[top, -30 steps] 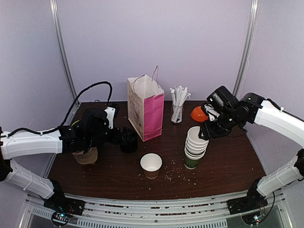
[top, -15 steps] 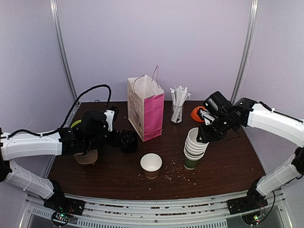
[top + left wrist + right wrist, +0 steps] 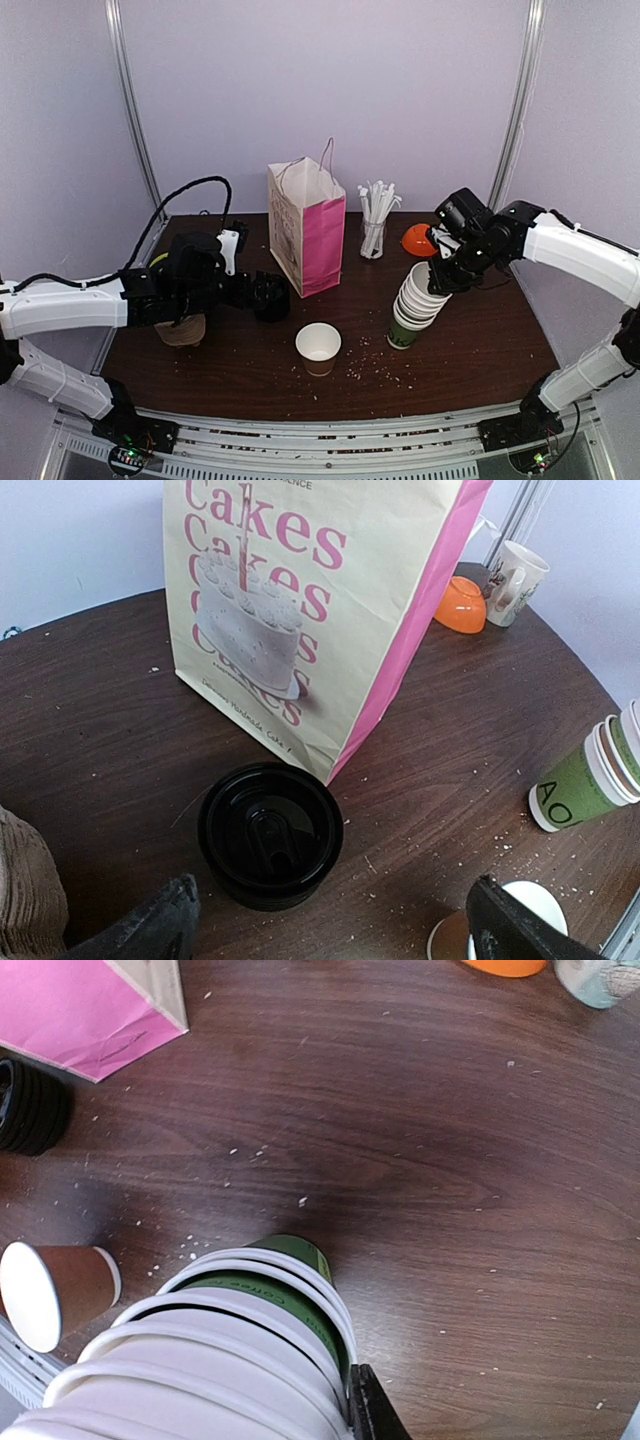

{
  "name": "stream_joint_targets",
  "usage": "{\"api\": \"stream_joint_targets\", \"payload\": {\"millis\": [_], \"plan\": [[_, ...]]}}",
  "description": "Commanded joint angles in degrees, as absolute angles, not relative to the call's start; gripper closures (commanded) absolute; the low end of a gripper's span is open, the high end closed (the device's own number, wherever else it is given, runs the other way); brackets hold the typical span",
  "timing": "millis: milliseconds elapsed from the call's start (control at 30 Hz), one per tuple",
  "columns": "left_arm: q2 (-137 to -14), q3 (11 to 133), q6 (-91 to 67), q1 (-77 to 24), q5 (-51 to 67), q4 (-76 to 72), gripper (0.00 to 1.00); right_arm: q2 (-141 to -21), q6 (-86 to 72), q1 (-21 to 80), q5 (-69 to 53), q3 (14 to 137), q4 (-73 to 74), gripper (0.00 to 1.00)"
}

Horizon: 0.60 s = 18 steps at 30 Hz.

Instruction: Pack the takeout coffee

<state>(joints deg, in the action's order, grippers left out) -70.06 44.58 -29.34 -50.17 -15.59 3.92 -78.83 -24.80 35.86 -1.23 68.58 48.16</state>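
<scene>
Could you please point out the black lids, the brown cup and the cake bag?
black lids [image 3: 270, 835], left wrist view, centre of the top lid
brown cup [image 3: 318, 341], top external view, its open mouth
cake bag [image 3: 250, 620], left wrist view, printed front face

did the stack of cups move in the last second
Yes. The stack of cups has tipped: its top leans right, away from the pink bag, under the right gripper, while its base stays about where it was.
</scene>
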Motion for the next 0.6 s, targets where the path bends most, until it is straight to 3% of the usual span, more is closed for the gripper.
{"api": "stream_joint_targets", "payload": {"millis": [0, 433, 567], "plan": [[-69.0, 44.2, -30.1, -49.7, -15.0, 2.1, 0.03, -77.5, -23.8, 32.5, 2.0, 73.0, 51.8, 0.98], [-67.9, 43.3, -31.5, -49.8, -14.5, 2.2, 0.04, -78.7, -19.6, 10.3, 7.1, 79.6, 52.2, 0.97], [-67.8, 42.4, -33.2, -49.7, -13.0, 1.6, 0.04, -80.5, -21.7, 3.2, 3.3, 80.8, 48.5, 0.96]]}}
